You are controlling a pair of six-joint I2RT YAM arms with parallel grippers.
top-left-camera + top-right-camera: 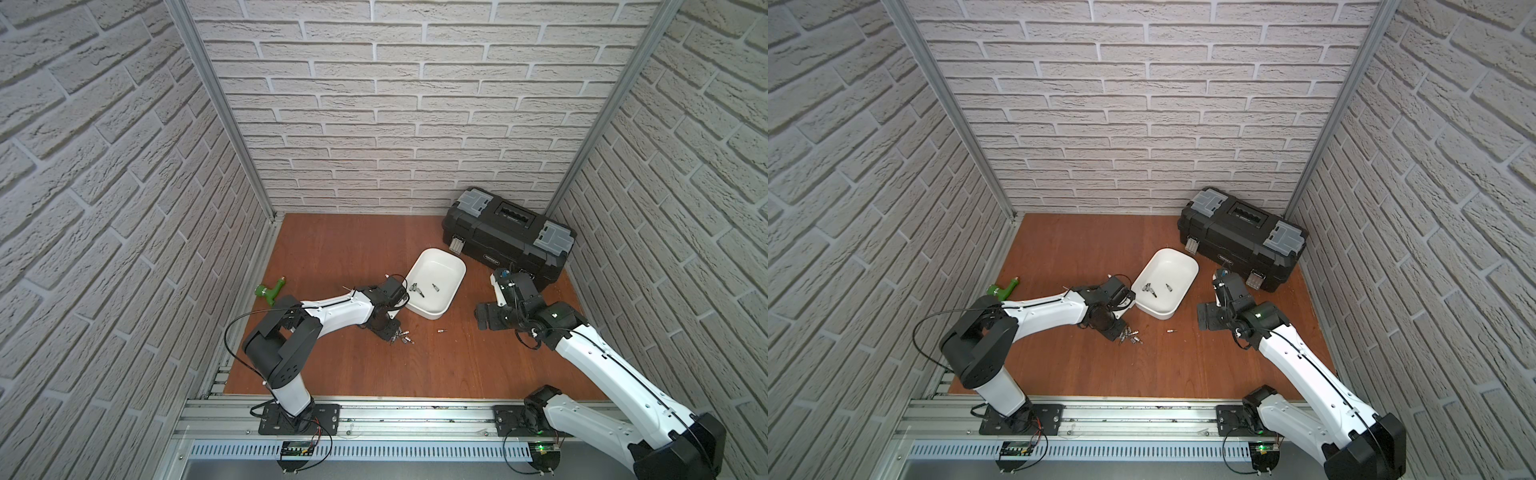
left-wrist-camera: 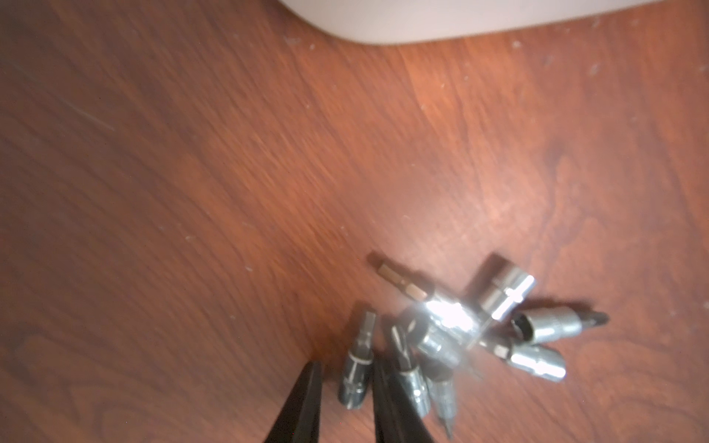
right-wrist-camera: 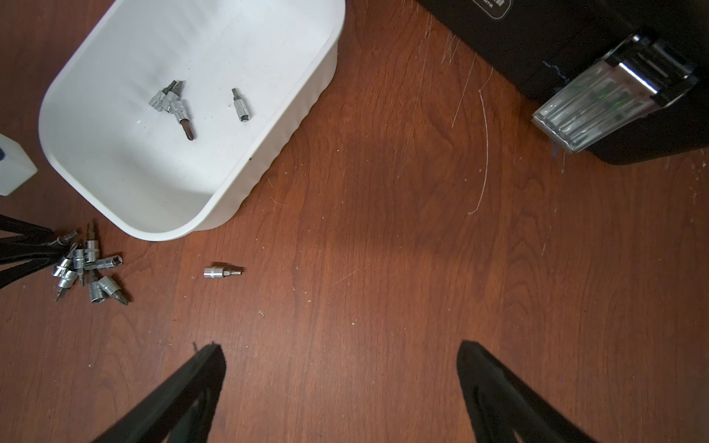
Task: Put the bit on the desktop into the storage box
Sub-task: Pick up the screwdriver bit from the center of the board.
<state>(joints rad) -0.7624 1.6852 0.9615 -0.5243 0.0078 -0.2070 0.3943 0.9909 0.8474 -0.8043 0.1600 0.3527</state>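
Short chrome bit (image 2: pixel 356 370) lies lengthwise between parted fingers (image 2: pixel 303 402) of the left end effector (image 2: pixel 345 364), hex tip toward the storage box (image 2: pixel 460 19). The right end effector (image 3: pixel 340 345) gapes, released.

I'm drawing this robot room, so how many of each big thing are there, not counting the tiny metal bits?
Robot arms, left arm and right arm: 2
White storage box: 1
Black toolbox: 1
Green tool: 1
Total: 5
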